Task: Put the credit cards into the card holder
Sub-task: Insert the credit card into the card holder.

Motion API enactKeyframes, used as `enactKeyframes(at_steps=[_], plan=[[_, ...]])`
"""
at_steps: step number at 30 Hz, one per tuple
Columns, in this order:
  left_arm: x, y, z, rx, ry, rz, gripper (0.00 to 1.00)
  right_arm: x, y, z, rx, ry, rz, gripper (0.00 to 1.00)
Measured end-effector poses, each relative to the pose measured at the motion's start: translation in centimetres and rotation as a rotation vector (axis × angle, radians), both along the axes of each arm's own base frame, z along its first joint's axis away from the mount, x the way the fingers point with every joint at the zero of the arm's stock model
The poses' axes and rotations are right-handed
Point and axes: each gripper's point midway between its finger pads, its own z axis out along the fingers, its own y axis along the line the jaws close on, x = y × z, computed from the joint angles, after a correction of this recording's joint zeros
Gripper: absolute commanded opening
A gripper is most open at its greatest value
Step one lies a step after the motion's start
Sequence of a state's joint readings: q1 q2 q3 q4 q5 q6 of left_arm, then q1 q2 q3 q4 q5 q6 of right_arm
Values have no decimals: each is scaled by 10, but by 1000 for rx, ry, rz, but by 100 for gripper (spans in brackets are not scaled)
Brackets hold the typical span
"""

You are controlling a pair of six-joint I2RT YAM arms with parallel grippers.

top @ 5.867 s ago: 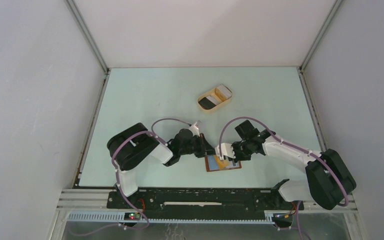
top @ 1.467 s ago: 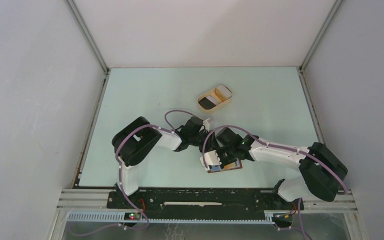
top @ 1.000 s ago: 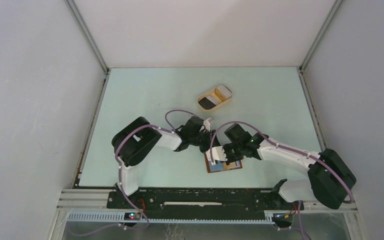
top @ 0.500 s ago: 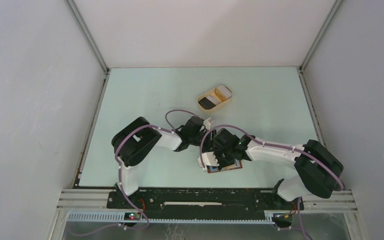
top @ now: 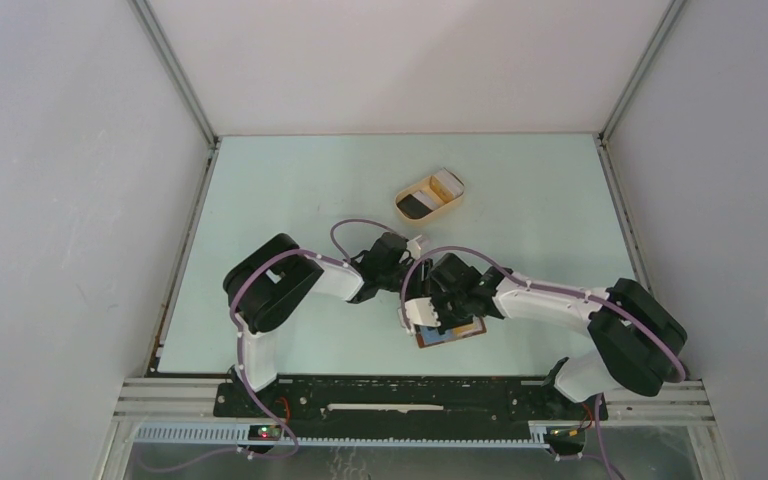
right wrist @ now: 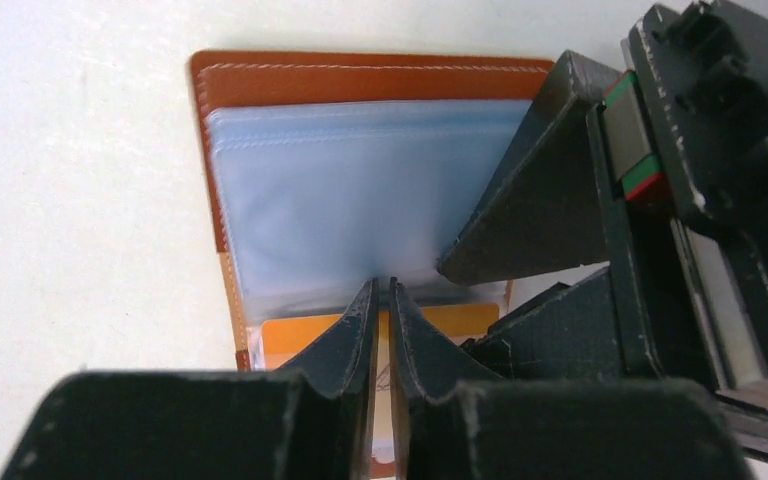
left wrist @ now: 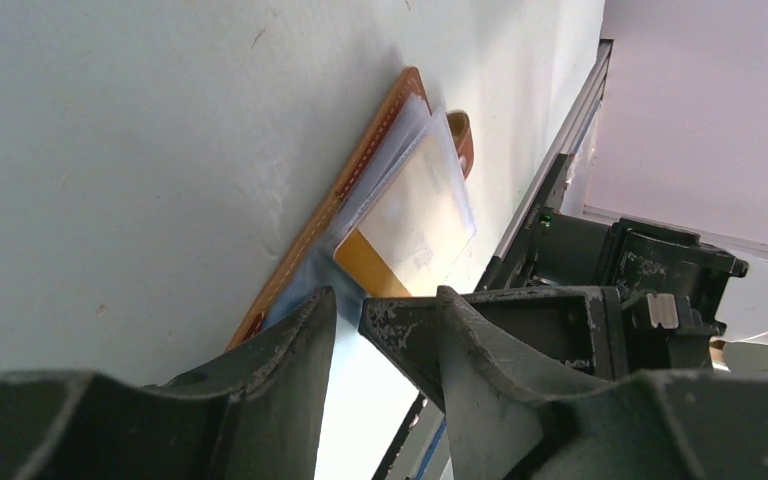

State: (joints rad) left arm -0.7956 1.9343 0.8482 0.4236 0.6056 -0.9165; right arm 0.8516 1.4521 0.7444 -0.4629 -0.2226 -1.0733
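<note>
Right jaws are seen nearly closed, only a sliver left between them, set on the clear sleeves (right wrist: pixel 340 190) of the card holder (right wrist: pixel 360 78); whether a sleeve is pinched cannot be told. Left jaws are held partly open over the same card holder, nothing gripped, with part of the right jaws seen in their gap. The card holder is laid open flat on the tabletop (top: pixel 310 180), an orange card (right wrist: pixel 460 320) showing under the sleeves. The orange card is judged to be in the course of being pushed further into a pocket. A black card (top: pixel 417 204) and a pale card (top: pixel 446 184) are kept in a tray (top: pixel 401 205) well beyond the card holder, whose slots are crowded by both jaws.
</note>
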Motion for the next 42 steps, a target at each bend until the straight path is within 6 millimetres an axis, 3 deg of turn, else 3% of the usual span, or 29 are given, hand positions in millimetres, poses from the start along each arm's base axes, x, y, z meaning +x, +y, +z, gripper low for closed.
enactKeyframes(at_steps=[14, 25, 28, 32, 35, 37, 40, 42], plan=[[2, 0, 2, -16, -23, 11, 52, 10, -18, 2, 2, 6, -67, 17], [0, 15, 9, -16, -69, 67, 55, 11, -18, 56, 248, 108, -176, 28], [-3, 24, 14, -11, -91, 92, 55, 11, -25, 59, 277, 145, -194, 30], [-7, 38, 25, -18, -140, 119, 55, -6, -31, 56, 286, 167, -86, 35], [-8, 45, 37, -31, -198, 129, 54, -35, -28, 51, 271, 172, 67, 32], [-8, 50, 46, -38, -253, 136, 54, -48, -25, 46, 249, 178, 144, 23], [-5, 61, 61, -42, -355, 157, 54, -59, -21, 34, 192, 186, 228, 6], [-3, 73, 77, -48, -453, 181, 53, -63, -22, 23, 139, 199, 259, 4]])
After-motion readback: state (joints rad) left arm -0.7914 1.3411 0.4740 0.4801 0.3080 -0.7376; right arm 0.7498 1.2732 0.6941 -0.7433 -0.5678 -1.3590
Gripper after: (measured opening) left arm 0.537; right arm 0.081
